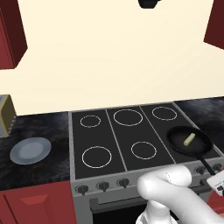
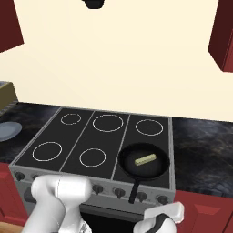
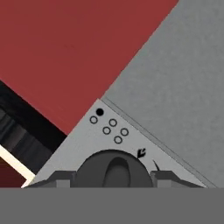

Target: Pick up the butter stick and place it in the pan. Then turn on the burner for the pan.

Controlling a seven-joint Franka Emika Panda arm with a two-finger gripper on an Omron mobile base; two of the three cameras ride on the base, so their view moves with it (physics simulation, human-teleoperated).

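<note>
- Gripper [image 3: 114, 178] sits right at a dark stove knob [image 3: 114, 171] on the grey control panel [image 3: 87, 140], one finger tip on each side of the knob. Jaws part-way apart; can't tell whether they actually pinch it.
- Burner-position dots [image 3: 108, 126] and a pointer mark printed by the knob.
- Butter stick [image 2: 145, 159] already lies in the pan [image 2: 132, 170], so the first half looks done.
- Pan sits on the front right corner of the stove, handle [image 2: 134, 191] pointing out over the knob row.
- Left to do: turning the knob; no glow on any burner ring.
- Black cooktop [image 1: 109, 140] with five white rings, dark speckled counter [image 1: 43, 127] either side.
- Grey-blue plate [image 1: 29, 150] on the left counter, well apart from the stove.
- Red cabinets [image 1: 35, 203], cream wall [image 1: 113, 57].
</note>
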